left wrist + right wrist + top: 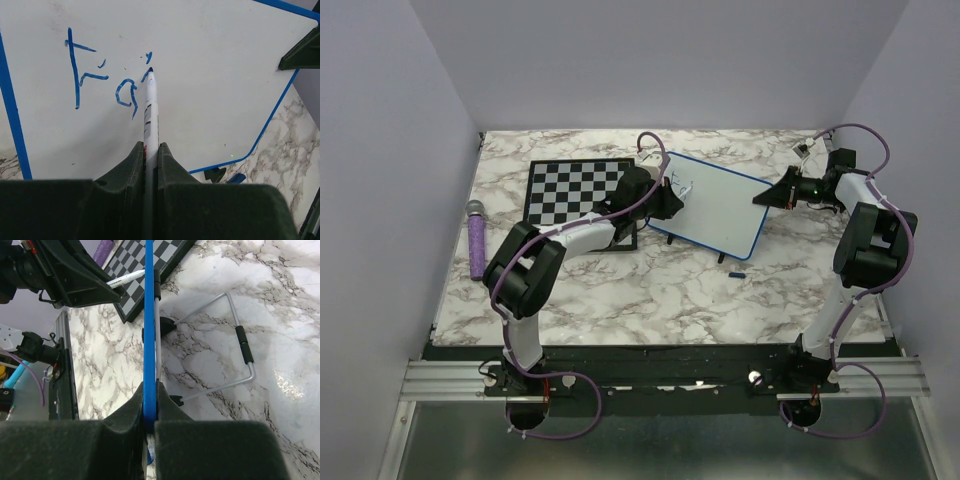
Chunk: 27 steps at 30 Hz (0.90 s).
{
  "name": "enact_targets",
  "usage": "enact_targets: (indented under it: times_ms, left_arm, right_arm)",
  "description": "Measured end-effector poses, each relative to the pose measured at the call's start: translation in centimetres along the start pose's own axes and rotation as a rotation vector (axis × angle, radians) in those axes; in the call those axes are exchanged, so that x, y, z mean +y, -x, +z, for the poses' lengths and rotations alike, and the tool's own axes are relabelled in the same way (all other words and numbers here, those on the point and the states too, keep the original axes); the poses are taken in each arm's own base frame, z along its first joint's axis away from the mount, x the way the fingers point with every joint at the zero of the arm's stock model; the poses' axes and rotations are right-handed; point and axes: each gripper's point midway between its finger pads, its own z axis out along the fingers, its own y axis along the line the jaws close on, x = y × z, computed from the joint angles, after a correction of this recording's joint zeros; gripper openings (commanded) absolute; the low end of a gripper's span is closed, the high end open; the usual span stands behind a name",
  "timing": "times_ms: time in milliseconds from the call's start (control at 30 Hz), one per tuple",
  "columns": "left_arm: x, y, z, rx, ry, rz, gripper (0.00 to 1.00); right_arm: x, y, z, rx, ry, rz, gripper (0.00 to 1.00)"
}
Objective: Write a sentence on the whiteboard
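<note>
Whiteboard [715,205] stands propped on the marble worktop [670,290], right of centre, just right of the chessboard [575,190]. Long axis runs left to right across the worktop, the right end a little nearer the arms. The white face leans back, turned up and toward the arm bases.

Right wrist view: board seen edge-on, its blue frame [149,315] running straight away from the camera. A wire stand [240,345] splays out on the marble behind it.

Right pincer [150,405] clenched on the board's right edge.

Left pincer [151,150] clenched on a marker [150,115]. Marker's long axis points straight out from the wrist toward the board. Its blue tip touches the face at the lower stroke of an "i".

The sentence [100,80] so far: blue "F", "g" and part of an "i", in the board's upper-left area.

A small blue piece [737,272] lies on the worktop near the board's near right corner. A purple cylinder [477,240] lies at the far left edge.
</note>
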Motion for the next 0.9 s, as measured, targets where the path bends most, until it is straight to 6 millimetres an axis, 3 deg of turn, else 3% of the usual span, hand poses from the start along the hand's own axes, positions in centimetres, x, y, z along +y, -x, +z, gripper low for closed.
enact_targets:
  times_ms: [167,600,900]
  left_arm:
    - [0.1,-0.2,0.0,0.002,0.001,0.0,0.0]
    - [0.7,-2.8,-0.9,0.048,0.001,-0.013,0.0]
    - [0.8,-3.2,-1.2,0.056,0.004,-0.015,0.0]
  right_arm:
    - [0.0,0.0,0.0,0.0,0.0,0.0,0.0]
    - [0.0,-0.1,0.0,0.002,-0.003,0.005,0.01]
    - [0.0,0.0,0.0,0.002,-0.003,0.005,0.0]
